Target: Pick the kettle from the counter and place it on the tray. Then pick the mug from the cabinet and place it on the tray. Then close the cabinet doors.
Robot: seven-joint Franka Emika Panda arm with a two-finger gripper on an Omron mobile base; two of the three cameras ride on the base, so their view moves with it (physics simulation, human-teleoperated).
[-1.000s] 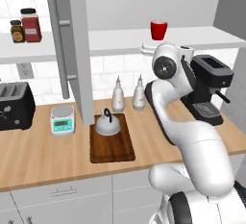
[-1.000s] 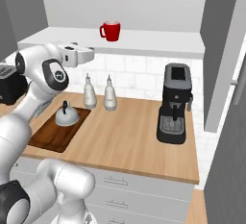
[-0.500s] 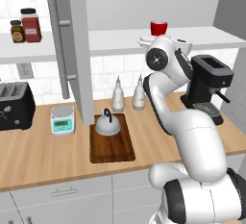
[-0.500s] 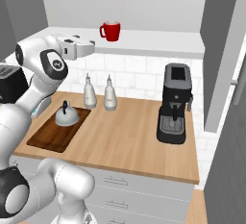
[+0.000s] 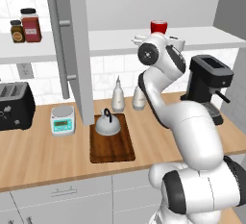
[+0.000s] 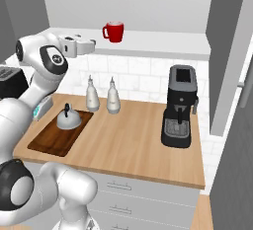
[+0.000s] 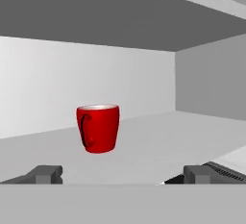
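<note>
Kettle (image 5: 107,124) is done — it sits upright on the tray (image 5: 113,150), toward the tray's far end, on the desk (image 6: 133,145). We're on step two: fetching the mug (image 7: 97,128).

The mug stands upright on the white shelf (image 6: 163,42) inside the cabinet (image 7: 86,11), handle turned to the left in the hand view. Our claw (image 6: 89,41) is up at shelf height, just short of the shelf edge, pointing in at the mug. Jaws are spread wide and empty, nothing between the fingertips (image 7: 45,173). The mug is ahead of us and apart from the claw, left of the midline between the tips.

Next move, as we judge it: shift sideways so the mug's body centres between the tips, then push forward along the shelf until they straddle it, and clamp on the body clear of the handle. Risk — one tip nudges the mug and slides it deeper or tips it.

Cabinet doors (image 5: 76,50) are both open; closing them comes last, after the mug lands on the tray beside the kettle.
</note>
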